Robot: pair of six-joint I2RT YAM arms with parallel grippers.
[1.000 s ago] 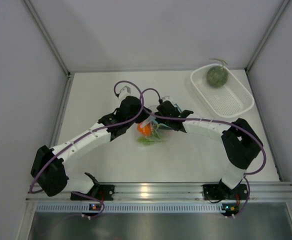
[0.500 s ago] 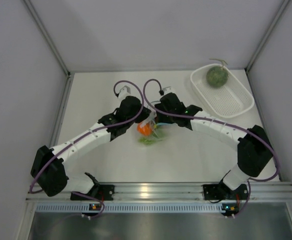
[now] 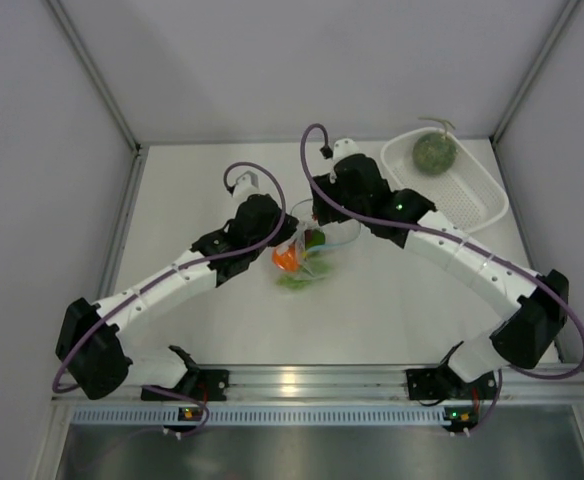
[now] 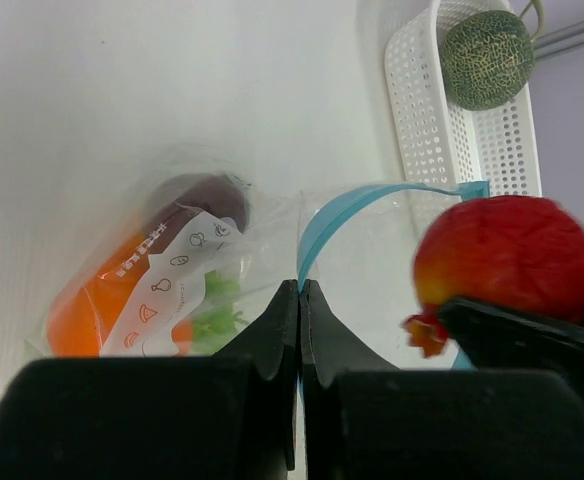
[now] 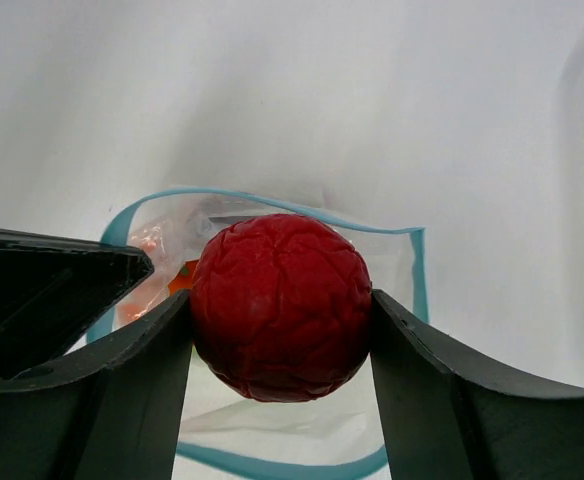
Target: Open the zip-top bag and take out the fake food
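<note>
zip-top bag (image 4: 272, 225): clear thin plastic film, crinkly, glossy | red ball (image 5: 280, 305): wrinkled, slightly shiny | melon (image 4: 488, 58): rough netted skin, matt | basket (image 4: 422, 110): white perforated plastic, smooth

Lab test cell, grey panel walls (image 3: 32, 150), aluminium rail (image 3: 302, 381)

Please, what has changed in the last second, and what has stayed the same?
The right gripper, holding the red ball, rose almost straight up out of the bag. The left gripper stayed shut on the bag. The melon in the basket and the orange ball in the bag did not move.
</note>
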